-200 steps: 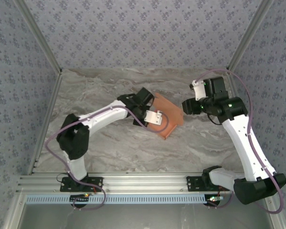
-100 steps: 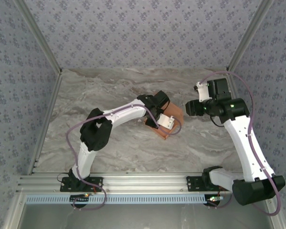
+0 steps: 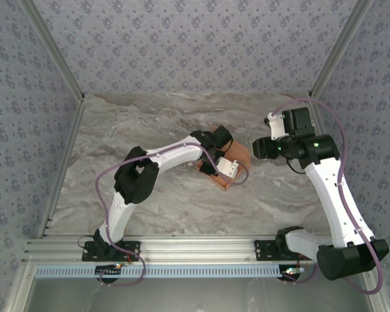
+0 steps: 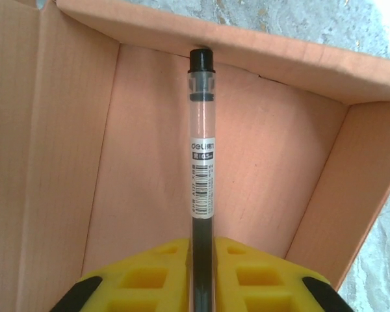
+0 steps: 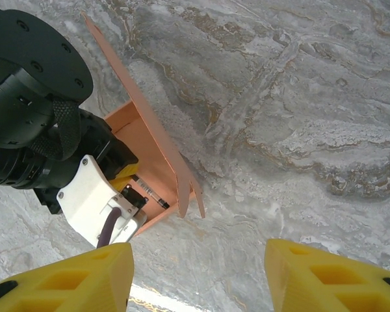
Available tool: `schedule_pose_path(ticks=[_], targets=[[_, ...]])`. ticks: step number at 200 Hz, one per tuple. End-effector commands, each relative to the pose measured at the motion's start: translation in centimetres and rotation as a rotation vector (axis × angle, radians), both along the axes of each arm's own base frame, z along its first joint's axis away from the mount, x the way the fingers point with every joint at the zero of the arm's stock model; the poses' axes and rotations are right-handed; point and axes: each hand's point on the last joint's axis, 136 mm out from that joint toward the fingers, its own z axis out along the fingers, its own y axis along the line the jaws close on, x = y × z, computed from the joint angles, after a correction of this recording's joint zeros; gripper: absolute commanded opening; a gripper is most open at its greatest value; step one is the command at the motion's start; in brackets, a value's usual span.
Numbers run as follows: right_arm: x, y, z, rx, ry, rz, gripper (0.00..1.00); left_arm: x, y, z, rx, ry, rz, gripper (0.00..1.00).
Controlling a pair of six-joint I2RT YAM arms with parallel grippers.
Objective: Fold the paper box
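Your paper box (image 3: 242,156) sits open in the middle of the table (image 3: 149,123). The left gripper (image 4: 201,244) hangs over it, fingers flanking a pen (image 4: 202,143) (clamped or loose, I cannot tell). Your right gripper (image 5: 198,266) hovers just beside the box, spread wide and empty.
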Motion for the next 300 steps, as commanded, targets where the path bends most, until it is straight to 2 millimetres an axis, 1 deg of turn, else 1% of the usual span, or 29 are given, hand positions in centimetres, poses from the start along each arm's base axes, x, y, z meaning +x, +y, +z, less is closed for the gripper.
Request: schedule_pose_path(ticks=[1, 17, 29, 46, 61, 79, 85, 89, 95, 106, 124, 138, 142, 151, 166, 178, 199, 223, 254, 286, 300], targets=[[-0.8, 0.1, -0.2, 0.021, 0.021, -0.001, 0.57, 0.0, -0.4, 0.6, -0.011, 0.008, -0.007, 0.24], [-0.9, 0.2, -0.2, 0.022, 0.023, 0.000, 0.57, 0.2, -0.6, 1.2, -0.031, -0.003, 0.007, 0.34], [-0.9, 0.3, -0.2, 0.022, 0.020, -0.001, 0.57, 0.3, -0.5, 1.4, -0.040, -0.015, 0.014, 0.37], [-0.9, 0.4, -0.1, 0.022, 0.013, -0.003, 0.57, 0.3, -0.3, 2.0, -0.046, -0.019, 0.030, 0.38], [-0.7, 0.3, -0.4, 0.015, 0.009, -0.015, 0.57, 0.4, 0.2, 3.2, -0.079, -0.014, 0.083, 0.40], [-0.1, 0.6, -0.6, 0.028, -0.008, -0.030, 0.57, 0.2, 0.8, 5.6, -0.170, 0.013, 0.177, 0.43], [0.1, 0.9, -0.8, 0.035, -0.013, -0.027, 0.57, -0.2, 1.3, 6.4, -0.192, 0.033, 0.209, 0.44], [0.3, 1.2, -1.0, 0.042, -0.018, -0.024, 0.57, 0.0, 1.2, 7.2, -0.235, 0.033, 0.229, 0.45], [0.6, 1.6, -1.2, 0.048, -0.024, -0.015, 0.56, -0.3, 1.6, 8.0, -0.274, 0.049, 0.262, 0.46], [1.0, 2.7, -1.6, 0.043, -0.033, 0.017, 0.56, -0.7, 2.4, 9.2, -0.346, 0.075, 0.326, 0.47], [2.1, 4.3, -1.9, -0.019, -0.079, 0.079, 0.57, -1.4, 3.6, 10.4, -0.455, 0.133, 0.445, 0.49], [3.3, 5.1, -2.1, -0.089, -0.104, 0.117, 0.57, -1.5, 4.3, 11.4, -0.550, 0.186, 0.559, 0.49], [3.6, 5.3, -2.1, -0.109, -0.111, 0.127, 0.58, -1.4, 4.6, 11.5, -0.574, 0.203, 0.600, 0.50], [4.3, 5.9, -2.9, -0.152, -0.098, 0.155, 0.58, -1.1, 5.2, 11.8, -0.621, 0.244, 0.689, 0.51], [5.3, 6.6, -4.1, -0.219, -0.073, 0.199, 0.58, 0.0, 6.7, 11.4, -0.666, 0.282, 0.847, 0.51], [6.0, 6.8, -5.1, -0.285, -0.056, 0.228, 0.58, 0.9, 8.2, 11.1, -0.677, 0.297, 0.967, 0.51], [6.8, 7.1, -6.2, -0.400, -0.048, 0.286, 0.57, 1.6, 10.5, 10.7, -0.700, 0.314, 1.105, 0.51], [7.7, 7.4, -7.0, -0.475, -0.042, 0.337, 0.57, 1.5, 11.9, 11.4, -0.751, 0.312, 1.151, 0.51], [7.9, 8.5, -8.2, -0.491, -0.015, 0.433, 0.49, 1.3, 13.4, 12.0, -0.782, 0.281, 1.195, 0.51], [8.3, 9.3, -9.1, -0.540, 0.001, 0.490, 0.35, 1.7, 15.0, 12.4, -0.805, 0.250, 1.251, 0.51], [8.6, 9.6, -9.1, -0.551, -0.003, 0.508, 0.29, 1.7, 15.6, 12.5, -0.818, 0.247, 1.275, 0.51]])
